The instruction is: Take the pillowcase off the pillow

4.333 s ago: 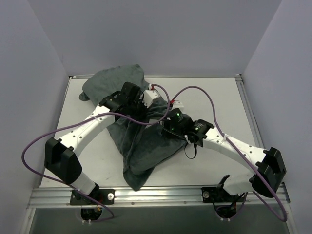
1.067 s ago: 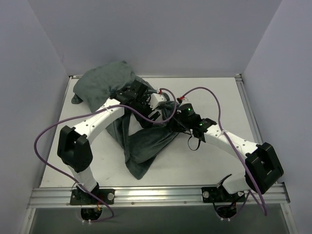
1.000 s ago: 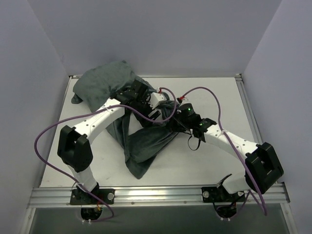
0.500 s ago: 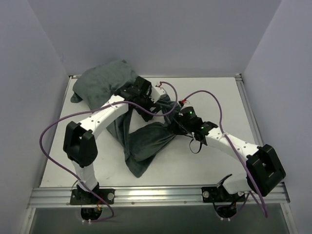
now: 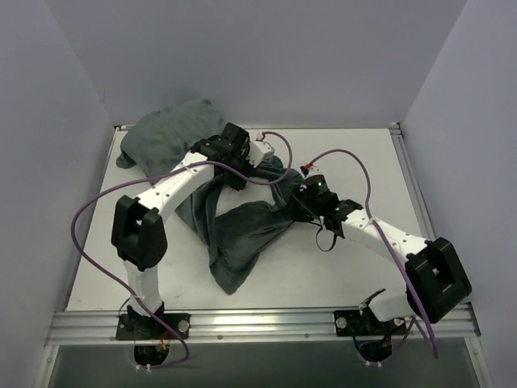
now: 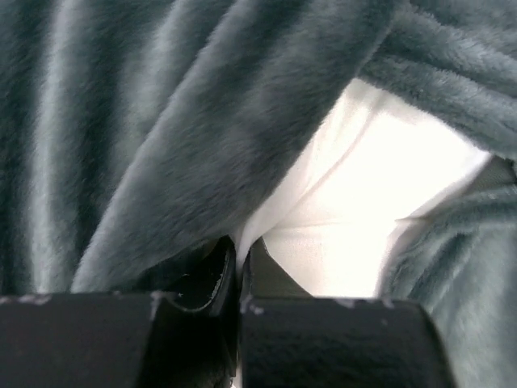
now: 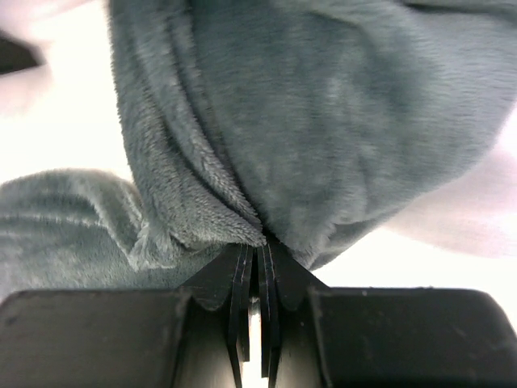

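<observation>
The dark grey pillowcase [image 5: 234, 234] lies crumpled from the back left corner down to the table's middle. Its plump back-left end [image 5: 166, 129] bulges. In the left wrist view the white pillow [image 6: 363, 194] shows through a gap in the grey pillowcase [image 6: 161, 121]. My left gripper [image 6: 240, 250] is shut on a fold of that white pillow fabric. From above, the left gripper [image 5: 242, 162] is buried in the cloth and the pillow is hidden. My right gripper [image 7: 260, 242] is shut on a furry fold of the pillowcase [image 7: 323, 97], at the cloth's right edge [image 5: 297, 200].
The white table [image 5: 363, 153] shows bare surface to the right of the cloth and along the front. Grey walls close in on three sides. Purple cables [image 5: 85, 214] loop off both arms. A metal rail [image 5: 258, 323] runs along the near edge.
My left gripper moved a little right and back, then closed from open onto the white pillow fabric. The right gripper stayed shut on the pillowcase and moved right and down.
</observation>
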